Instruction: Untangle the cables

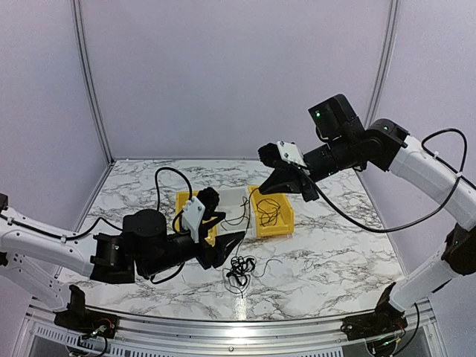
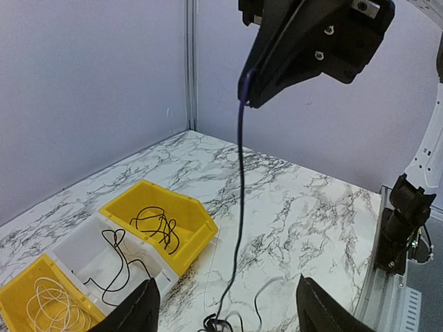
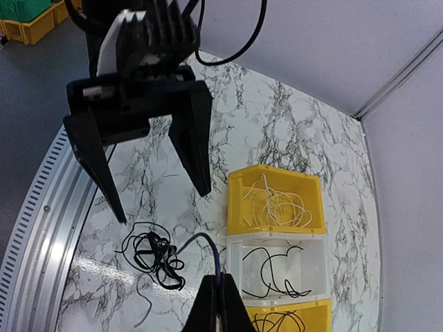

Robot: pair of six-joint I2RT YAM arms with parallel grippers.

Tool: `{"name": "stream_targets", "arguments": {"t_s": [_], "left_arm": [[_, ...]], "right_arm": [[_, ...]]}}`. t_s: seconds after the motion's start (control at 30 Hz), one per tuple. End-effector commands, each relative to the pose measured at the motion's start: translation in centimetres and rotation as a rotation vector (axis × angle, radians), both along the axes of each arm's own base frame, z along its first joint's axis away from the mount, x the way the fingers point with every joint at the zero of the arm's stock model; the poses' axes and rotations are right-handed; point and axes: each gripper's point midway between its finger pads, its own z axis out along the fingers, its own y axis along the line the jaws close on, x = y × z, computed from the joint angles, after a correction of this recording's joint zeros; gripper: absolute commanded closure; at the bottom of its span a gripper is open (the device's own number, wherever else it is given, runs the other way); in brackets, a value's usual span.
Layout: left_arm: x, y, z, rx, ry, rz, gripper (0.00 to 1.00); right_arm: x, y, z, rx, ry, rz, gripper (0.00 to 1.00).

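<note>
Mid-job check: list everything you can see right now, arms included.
table: one, white marble, grey veins, under everything
yellow bins: two, yellow, ends of the row mid-table
white bin: one, white, between them
whitish cable: one, pale, in one yellow bin
black cables: two, black, in the white bin and the other yellow bin
tangle: one, black, on the table beside the bins
hanging cable: one, dark, tangle up to right gripper
left gripper: open, near the tangle
right gripper: shut on hanging cable, raised
</note>
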Motion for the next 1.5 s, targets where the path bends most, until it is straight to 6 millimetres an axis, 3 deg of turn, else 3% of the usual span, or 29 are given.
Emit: {"name": "stream_targets", "arguments": {"t_s": [0.0, 0.13, 0.27, 0.47, 0.6, 0.77, 0.97, 1.07, 1.23, 1.47], "left_arm": [[1.5, -2.3, 1.1, -0.058, -0.069, 0.06, 0.31], [3.3, -3.8, -2.1, 0.007, -0.121, 0.142, 0.38], [3.4, -4.4, -6.8, 0.035, -0.08, 0.122, 0.46], [1.9, -4.5, -14.0, 0.092, 0.071, 0.043, 0.55], [1.4, -3.1, -16.7, 0.107, 0.151, 0.053, 0.56], [1.1, -2.0, -18.2, 0.132, 0.178, 0.059, 0.63], [1.0, -1.0, -17.2, 0.123, 0.164, 0.067, 0.65], [1.3, -0.2, -14.9, 0.077, 0.139, 0.097, 0.57], [2.5, 0.6, -9.1, -0.022, 0.062, 0.172, 0.4], [3.2, -1.6, -0.8, -0.125, -0.071, 0.169, 0.39]], "right_arm": [[-0.9, 1.3, 2.9, 0.074, 0.063, 0.036, 1.0], [-1.1, 1.5, 4.8, 0.113, 0.055, 0.054, 1.0], [-0.2, 1.1, 7.7, 0.165, 0.011, 0.025, 1.0], [2.8, -2.0, 15.7, 0.351, -0.027, -0.037, 1.0], [4.6, -4.0, 18.5, 0.401, -0.071, -0.094, 1.0], [5.9, -5.1, 21.4, 0.464, -0.109, -0.129, 1.0], [5.6, -4.8, 21.5, 0.479, -0.079, -0.09, 1.0], [5.4, -4.6, 20.8, 0.474, -0.044, -0.068, 1.0], [5.2, -4.6, 19.8, 0.462, -0.011, -0.062, 1.0], [5.3, -4.0, 18.2, 0.457, 0.032, -0.061, 1.0]]}}
